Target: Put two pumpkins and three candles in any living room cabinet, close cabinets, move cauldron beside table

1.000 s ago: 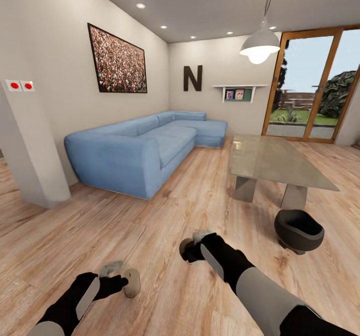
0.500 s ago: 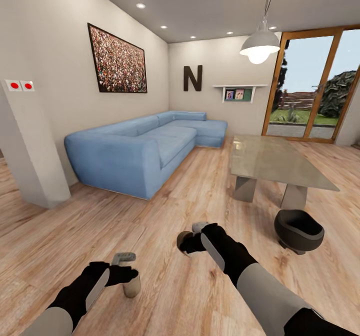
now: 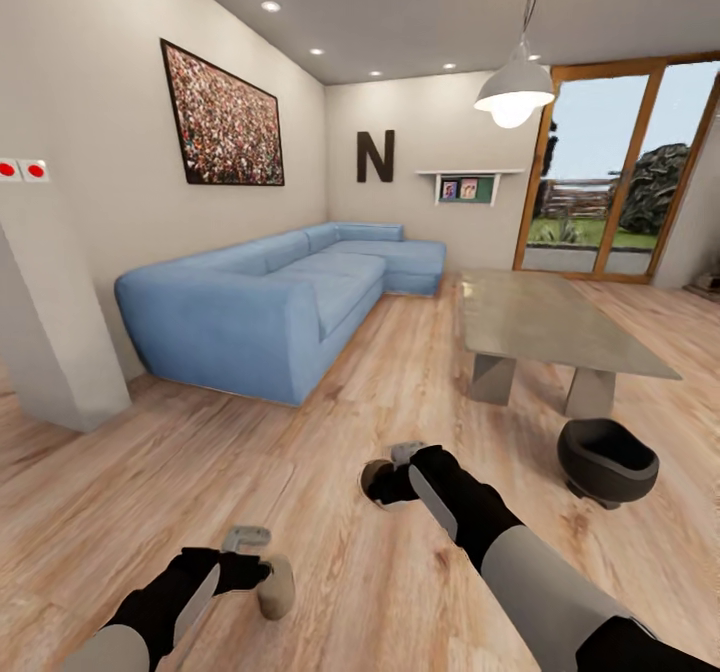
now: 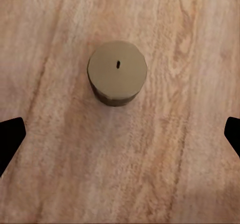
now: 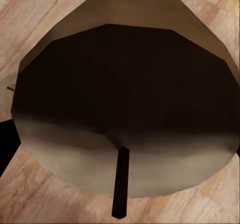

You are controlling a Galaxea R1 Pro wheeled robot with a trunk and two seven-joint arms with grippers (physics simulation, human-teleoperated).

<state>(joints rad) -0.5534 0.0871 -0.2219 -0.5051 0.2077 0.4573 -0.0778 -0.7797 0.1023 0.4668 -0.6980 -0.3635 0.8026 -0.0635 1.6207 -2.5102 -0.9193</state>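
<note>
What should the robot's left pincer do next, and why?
Probably lower the left pincer over the floor candle. Its jaws are wide open, and that candle stands upright on the wood floor, not yet between them. The right pincer looks shut on a second candle.

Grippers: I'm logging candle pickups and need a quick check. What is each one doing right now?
Left gripper: open, above a candle on the floor, not gripping it.
Right gripper: closed on a candle.

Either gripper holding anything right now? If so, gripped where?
Left gripper: nothing; it is open above a candle standing on the floor. Right gripper: a second candle sits close between its fingertips, apparently gripped by its sides, though contact can't be confirmed.
</note>
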